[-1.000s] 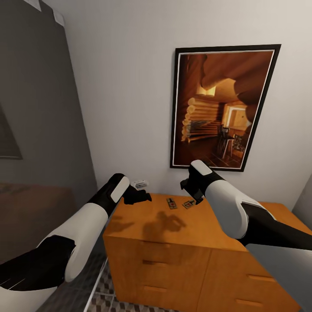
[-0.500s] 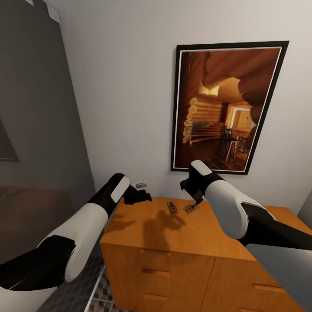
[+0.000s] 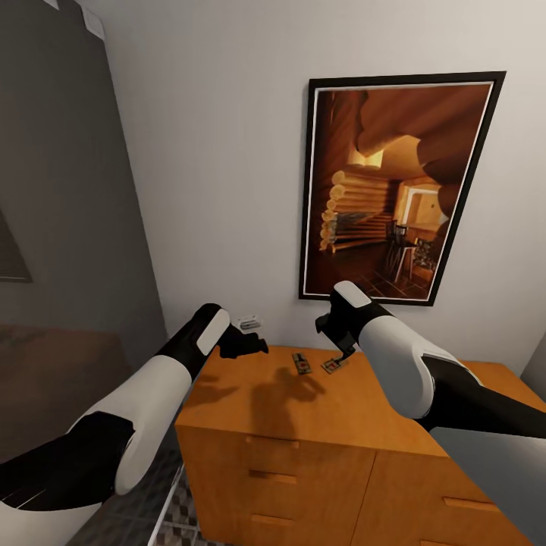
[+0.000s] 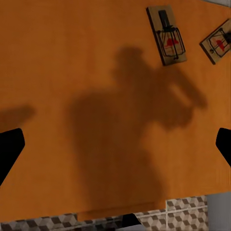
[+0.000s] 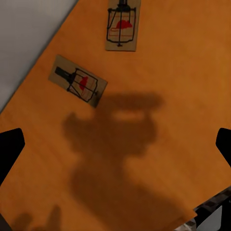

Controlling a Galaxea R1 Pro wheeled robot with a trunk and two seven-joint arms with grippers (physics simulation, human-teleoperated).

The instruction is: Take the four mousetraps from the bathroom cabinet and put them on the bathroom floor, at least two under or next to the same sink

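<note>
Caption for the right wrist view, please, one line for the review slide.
Open right gripper hovering above the orange-brown cabinet top, two mousetraps lying flat below.

The cabinet (image 3: 303,409) is finished in smooth orange-brown wood with a soft satin sheen, and faint grain is seen across its flat top. The two mousetraps (image 4: 167,35) near its back edge are made of pale matt wood, fitted with thin dark wire and a red patch. The arms are covered in glossy white and matt black shells.
</note>
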